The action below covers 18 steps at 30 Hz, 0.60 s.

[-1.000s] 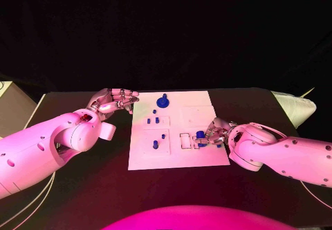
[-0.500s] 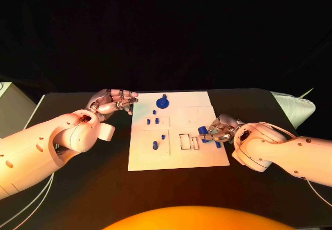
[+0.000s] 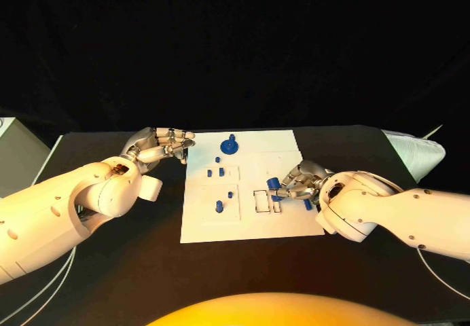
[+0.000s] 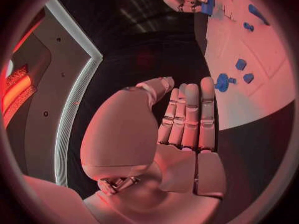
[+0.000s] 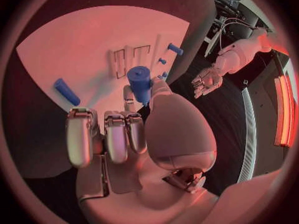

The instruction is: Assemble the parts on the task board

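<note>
The white task board [image 3: 286, 153] lies mid-table. My right hand [image 3: 299, 182] hovers over its right half and pinches a blue cylinder [image 3: 275, 183] between thumb and finger; in the right wrist view this cylinder [image 5: 139, 82] stands above the outlined rectangular slots [image 5: 121, 62]. A blue bar [image 5: 65, 91] lies flat on the board by that hand. My left hand [image 3: 161, 144] rests at the board's far left corner, fingers straight and side by side, holding nothing [image 4: 187, 114]. A blue disc part [image 3: 230, 144] and several small blue pegs [image 3: 217, 171] stand on the board's left half.
Two more blue pegs [image 3: 223, 200] stand in the near-left panel of the board. A pale object [image 3: 416, 151] sits past the table's right edge. Bare black table [image 3: 117, 272] surrounds the board.
My right hand has carried the blue cylinder a little leftward and farther from me, over the slots. The left hand has stayed put.
</note>
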Each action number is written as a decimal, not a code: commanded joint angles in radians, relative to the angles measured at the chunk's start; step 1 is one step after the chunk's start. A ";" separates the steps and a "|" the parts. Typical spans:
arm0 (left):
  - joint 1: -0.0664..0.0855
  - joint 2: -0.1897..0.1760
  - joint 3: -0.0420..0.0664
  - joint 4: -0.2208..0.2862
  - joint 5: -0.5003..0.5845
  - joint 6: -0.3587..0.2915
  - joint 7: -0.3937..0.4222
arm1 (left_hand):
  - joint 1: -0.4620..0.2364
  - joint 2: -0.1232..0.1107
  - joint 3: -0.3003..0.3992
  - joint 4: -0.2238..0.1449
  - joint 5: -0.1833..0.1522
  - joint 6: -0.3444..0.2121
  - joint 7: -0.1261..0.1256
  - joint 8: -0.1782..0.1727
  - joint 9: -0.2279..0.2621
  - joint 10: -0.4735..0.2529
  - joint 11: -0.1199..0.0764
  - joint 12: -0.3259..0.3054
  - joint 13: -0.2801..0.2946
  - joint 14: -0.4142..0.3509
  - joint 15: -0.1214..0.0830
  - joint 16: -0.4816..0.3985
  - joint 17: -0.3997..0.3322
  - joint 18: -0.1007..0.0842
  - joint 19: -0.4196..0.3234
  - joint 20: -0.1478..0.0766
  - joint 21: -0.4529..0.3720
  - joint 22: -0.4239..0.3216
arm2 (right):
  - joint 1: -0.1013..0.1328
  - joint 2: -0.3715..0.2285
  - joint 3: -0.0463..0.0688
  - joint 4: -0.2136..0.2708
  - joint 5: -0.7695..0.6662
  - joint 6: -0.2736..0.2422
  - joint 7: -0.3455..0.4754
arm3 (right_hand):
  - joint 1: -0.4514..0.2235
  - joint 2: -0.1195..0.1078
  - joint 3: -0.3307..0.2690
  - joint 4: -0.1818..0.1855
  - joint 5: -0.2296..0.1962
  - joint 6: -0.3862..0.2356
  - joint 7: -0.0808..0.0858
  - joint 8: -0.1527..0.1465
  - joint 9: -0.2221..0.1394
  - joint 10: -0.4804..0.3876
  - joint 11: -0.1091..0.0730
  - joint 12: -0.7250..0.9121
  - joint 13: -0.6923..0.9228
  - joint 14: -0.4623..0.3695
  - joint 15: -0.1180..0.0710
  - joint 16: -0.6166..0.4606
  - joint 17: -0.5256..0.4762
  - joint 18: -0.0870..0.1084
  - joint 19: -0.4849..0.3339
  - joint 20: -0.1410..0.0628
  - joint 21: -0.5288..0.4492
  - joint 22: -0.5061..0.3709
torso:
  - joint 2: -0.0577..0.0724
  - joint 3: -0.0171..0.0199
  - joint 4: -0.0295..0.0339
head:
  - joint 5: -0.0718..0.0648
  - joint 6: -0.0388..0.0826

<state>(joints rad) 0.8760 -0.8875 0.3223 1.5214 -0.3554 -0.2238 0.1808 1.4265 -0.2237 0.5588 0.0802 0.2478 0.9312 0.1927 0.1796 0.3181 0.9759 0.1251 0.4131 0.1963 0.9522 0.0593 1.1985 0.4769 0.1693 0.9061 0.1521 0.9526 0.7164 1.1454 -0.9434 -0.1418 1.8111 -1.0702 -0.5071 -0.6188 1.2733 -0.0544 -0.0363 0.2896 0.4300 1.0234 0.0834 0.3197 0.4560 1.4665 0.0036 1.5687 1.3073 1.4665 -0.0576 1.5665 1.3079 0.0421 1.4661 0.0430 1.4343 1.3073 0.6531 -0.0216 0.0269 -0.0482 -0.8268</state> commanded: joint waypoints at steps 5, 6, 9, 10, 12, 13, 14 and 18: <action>-0.001 0.002 0.000 0.002 0.005 0.012 0.005 | 0.002 0.008 -0.001 0.005 0.000 0.002 -0.001 0.006 -0.002 -0.006 0.002 0.006 0.000 -0.003 -0.003 -0.003 -0.001 0.016 0.004 -0.001 -0.005 -0.001 | -0.018 0.048 -0.003 -0.028 0.047 0.021 0.011 | -0.003 -0.015 0.005 0.002 -0.011 0.016 -0.006 0.001 -0.001 0.104 -0.002 0.002 0.263 0.104 -0.008 0.004 0.263 -0.009 0.065 -0.006 0.004 0.158 | 0.002 0.0010 0.0013 | 0.004 -0.003; -0.001 0.002 0.000 0.002 0.005 0.012 0.005 | 0.002 0.008 -0.001 0.005 0.000 0.002 -0.001 0.006 -0.002 -0.006 0.002 0.006 0.000 -0.003 -0.003 -0.003 -0.001 0.016 0.004 -0.001 -0.005 -0.001 | -0.020 0.054 -0.004 -0.032 0.048 0.025 0.010 | -0.003 -0.015 0.005 0.002 -0.011 0.016 -0.006 0.001 -0.001 0.104 -0.002 0.002 0.263 0.104 -0.008 0.004 0.263 -0.009 0.065 -0.006 0.004 0.158 | 0.002 0.0011 0.0015 | 0.004 -0.003; -0.001 0.002 0.000 0.003 0.005 0.013 0.005 | 0.002 0.008 -0.001 0.005 0.000 0.002 -0.001 0.006 -0.002 -0.006 0.002 0.006 0.000 -0.003 -0.003 -0.003 -0.001 0.016 0.004 -0.001 -0.005 -0.001 | -0.023 0.070 -0.005 -0.043 0.046 0.041 0.002 | -0.013 -0.019 0.006 0.003 -0.024 0.017 -0.005 0.000 -0.002 0.104 -0.001 0.002 0.263 0.104 -0.007 0.004 0.263 -0.009 0.064 -0.005 0.001 0.156 | 0.001 -0.0005 0.0004 | 0.004 -0.006; -0.001 0.002 0.000 0.003 0.005 0.013 0.005 | 0.002 0.008 -0.001 0.005 0.000 0.002 -0.001 0.006 -0.002 -0.006 0.002 0.006 0.000 -0.003 -0.003 -0.003 -0.001 0.016 0.004 -0.001 -0.005 -0.001 | -0.024 0.074 -0.006 -0.047 0.045 0.045 -0.001 | -0.016 -0.020 0.006 0.003 -0.027 0.017 -0.004 -0.001 -0.002 0.104 -0.001 0.002 0.263 0.104 -0.007 0.004 0.263 -0.008 0.063 -0.005 -0.001 0.155 | 0.001 -0.0001 0.0002 | 0.005 -0.006; -0.001 0.002 0.000 0.003 0.005 0.013 0.004 | 0.002 0.008 -0.001 0.005 0.000 0.002 -0.001 0.006 -0.002 -0.006 0.002 0.006 0.000 -0.003 -0.003 -0.003 -0.001 0.016 0.004 -0.001 -0.005 -0.001 | -0.025 0.080 -0.006 -0.053 0.045 0.049 -0.004 | -0.026 -0.021 0.005 0.004 -0.033 0.016 -0.003 -0.001 -0.003 0.104 0.000 0.002 0.263 0.104 -0.006 0.004 0.263 -0.008 0.063 -0.005 -0.001 0.155 | 0.000 0.0004 -0.0001 | 0.006 -0.006; -0.001 0.002 0.000 0.003 0.005 0.013 0.004 | 0.002 0.008 -0.001 0.005 0.000 0.002 -0.001 0.006 -0.002 -0.006 0.002 0.006 0.000 -0.003 -0.003 -0.003 -0.001 0.016 0.004 -0.001 -0.005 -0.001 | -0.026 0.083 -0.006 -0.056 0.044 0.051 -0.006 | -0.026 -0.021 0.005 0.004 -0.033 0.016 -0.003 -0.001 -0.003 0.104 0.000 0.002 0.263 0.104 -0.006 0.004 0.263 -0.008 0.063 -0.005 -0.001 0.155 | 0.000 0.0006 -0.0002 | 0.006 -0.007; -0.001 0.002 0.000 0.003 0.005 0.013 0.004 | 0.002 0.008 -0.001 0.005 0.000 0.002 -0.001 0.006 -0.002 -0.006 0.002 0.006 0.000 -0.003 -0.003 -0.003 -0.001 0.016 0.004 -0.001 -0.005 -0.001 | -0.026 0.083 -0.006 -0.057 0.044 0.051 -0.007 | -0.026 -0.021 0.005 0.004 -0.033 0.016 -0.003 -0.001 -0.003 0.104 0.000 0.002 0.263 0.104 -0.006 0.004 0.263 -0.008 0.063 -0.005 -0.001 0.155 | 0.000 0.0009 -0.0002 | 0.006 -0.007; -0.001 0.001 0.000 0.003 0.005 0.012 0.004 | 0.002 0.008 -0.001 0.005 0.000 0.002 -0.001 0.006 -0.002 -0.006 0.002 0.006 0.000 -0.003 -0.003 -0.003 -0.001 0.016 0.004 -0.001 -0.005 -0.001 | -0.027 0.090 -0.007 -0.060 0.043 0.054 -0.009 | -0.032 -0.022 0.005 0.004 -0.037 0.017 -0.003 -0.001 -0.003 0.104 0.000 0.002 0.263 0.104 -0.006 0.004 0.263 -0.009 0.063 -0.004 0.000 0.156 | 0.000 0.0010 0.0001 | 0.006 -0.007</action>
<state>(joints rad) 0.8753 -0.8875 0.3220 1.5221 -0.3552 -0.2237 0.1798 1.4265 -0.2237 0.5588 0.0802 0.2478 0.9311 0.1927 0.1796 0.3181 0.9759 0.1251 0.4131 0.1963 0.9522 0.0593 1.1985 0.4769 0.1694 0.9061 0.1521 0.9526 0.7165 1.1193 -0.8565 -0.1484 1.7513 -1.0276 -0.4792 -0.6240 1.2517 -0.0761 -0.0325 0.2936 0.3961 1.0293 0.0860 0.3168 0.4535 1.4664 0.0036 1.5687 1.3081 1.4665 -0.0575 1.5665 1.3078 0.0421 1.4661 0.0431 1.4343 1.3080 0.6537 -0.0210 0.0271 -0.0425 -0.8341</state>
